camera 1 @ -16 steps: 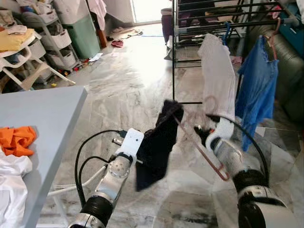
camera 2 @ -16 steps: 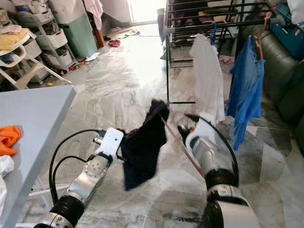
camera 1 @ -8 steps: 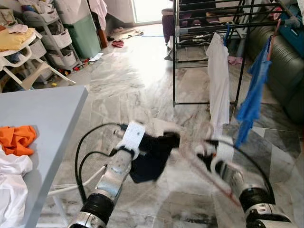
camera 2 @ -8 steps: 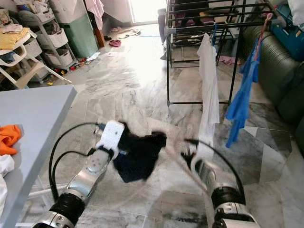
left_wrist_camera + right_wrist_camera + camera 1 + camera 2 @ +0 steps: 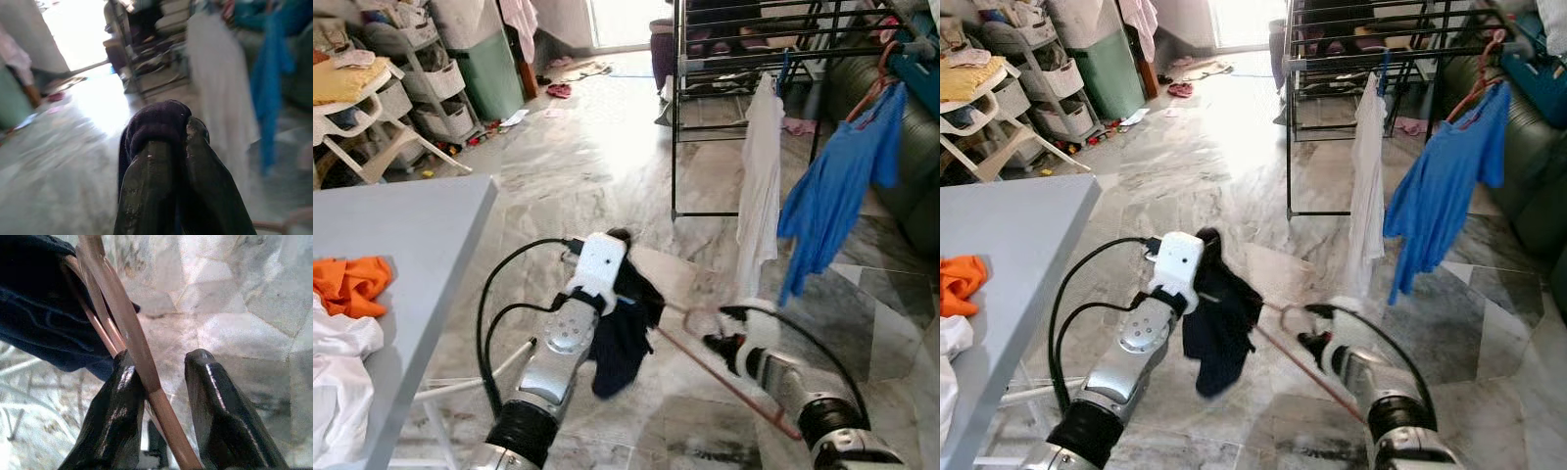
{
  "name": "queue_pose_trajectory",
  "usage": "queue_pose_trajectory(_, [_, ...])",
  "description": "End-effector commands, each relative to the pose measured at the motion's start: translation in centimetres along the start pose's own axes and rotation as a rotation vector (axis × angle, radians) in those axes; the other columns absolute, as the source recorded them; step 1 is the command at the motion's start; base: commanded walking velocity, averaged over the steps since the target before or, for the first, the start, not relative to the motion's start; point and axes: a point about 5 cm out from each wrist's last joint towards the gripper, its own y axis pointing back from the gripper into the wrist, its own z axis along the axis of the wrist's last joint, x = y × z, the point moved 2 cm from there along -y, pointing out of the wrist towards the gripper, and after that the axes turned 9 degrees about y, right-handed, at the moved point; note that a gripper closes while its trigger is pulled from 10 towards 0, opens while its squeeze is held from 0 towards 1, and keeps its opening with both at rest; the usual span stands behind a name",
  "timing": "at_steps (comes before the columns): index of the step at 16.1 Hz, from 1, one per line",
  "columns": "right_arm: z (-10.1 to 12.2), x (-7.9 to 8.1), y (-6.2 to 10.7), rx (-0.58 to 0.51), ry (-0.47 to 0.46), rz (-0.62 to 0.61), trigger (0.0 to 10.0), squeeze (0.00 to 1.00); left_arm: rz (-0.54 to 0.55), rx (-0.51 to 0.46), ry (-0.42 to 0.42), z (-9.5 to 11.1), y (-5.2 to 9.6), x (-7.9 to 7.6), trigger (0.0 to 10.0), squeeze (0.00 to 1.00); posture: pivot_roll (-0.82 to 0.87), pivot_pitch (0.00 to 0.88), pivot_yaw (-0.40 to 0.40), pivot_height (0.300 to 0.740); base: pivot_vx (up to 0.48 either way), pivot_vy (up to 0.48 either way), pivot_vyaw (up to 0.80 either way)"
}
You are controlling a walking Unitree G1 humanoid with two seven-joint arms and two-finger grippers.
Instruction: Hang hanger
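Observation:
A dark navy garment (image 5: 625, 338) hangs in a bunch from my left gripper (image 5: 628, 294), low over the marble floor; in the left wrist view the fingers (image 5: 151, 191) are shut on a fold of the cloth (image 5: 159, 125). One end of a copper-pink hanger (image 5: 710, 370) is tucked into the garment. My right gripper (image 5: 707, 340), to the right of the garment, is open around the hanger. In the right wrist view the bar (image 5: 129, 340) lies against one finger (image 5: 115, 411), with a gap to the other fingertip.
A black drying rack (image 5: 754, 54) stands ahead on the right, with a white garment (image 5: 759, 186) and a blue shirt (image 5: 837, 191) hanging from it. At my left is a grey table (image 5: 411, 230) with orange (image 5: 352, 282) and white cloth (image 5: 337, 367). Storage shelves (image 5: 426, 78) stand far left.
The garment has gone from a spread position to a bunch at my left gripper. My right gripper and the hanger have moved lower. The blue shirt has swung on the rack.

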Motion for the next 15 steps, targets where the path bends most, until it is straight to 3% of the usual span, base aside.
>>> queue_pose_trajectory(1, [0.4, -0.4, 0.0, -0.008, -0.024, -0.033, 10.0, 0.0, -0.03, -0.078, 0.004, 1.9, 0.0, -0.2, 10.0, 0.0, -0.12, 0.0, 0.109, 0.74, 0.0, 0.0, 0.0])
queue_pose_trajectory(5, [3.7, -2.0, 0.4, -0.165, -0.265, -0.123, 10.0, 0.0, -0.087, -0.075, 0.042, 1.8, 0.7, -1.1, 10.0, 0.0, -0.11, 0.0, 0.108, 0.74, 0.0, 0.0, 0.0])
queue_pose_trajectory(7, [4.6, -3.0, 0.7, -0.21, -0.406, -0.158, 10.0, 0.0, -0.175, -0.097, 0.1, 2.4, 1.4, -2.3, 10.0, 0.0, -0.11, 0.0, 0.108, 0.74, 0.0, 0.0, 0.0])
queue_pose_trajectory(10, [7.0, -4.3, 1.5, -0.331, -0.589, -0.193, 10.0, 0.0, -0.236, -0.088, 0.105, 2.2, 2.0, -3.1, 10.0, 0.0, -0.1, 0.0, 0.108, 0.74, 0.0, 0.0, 0.0])
queue_pose_trajectory(12, [9.8, -5.5, 2.7, -0.47, -0.699, -0.234, 10.0, 0.0, -0.263, -0.027, 0.081, 0.7, 2.4, -3.4, 10.0, 0.0, -0.1, 0.0, 0.111, 0.74, 0.0, 0.0, 0.0])
queue_pose_trajectory(15, [13.7, -4.2, 3.4, -0.587, -0.725, -0.157, 10.0, 0.0, -0.204, 0.17, 0.034, -4.0, 3.4, -2.4, 10.0, 0.0, -0.11, 0.0, 0.111, 0.74, 0.0, 0.0, 0.0])
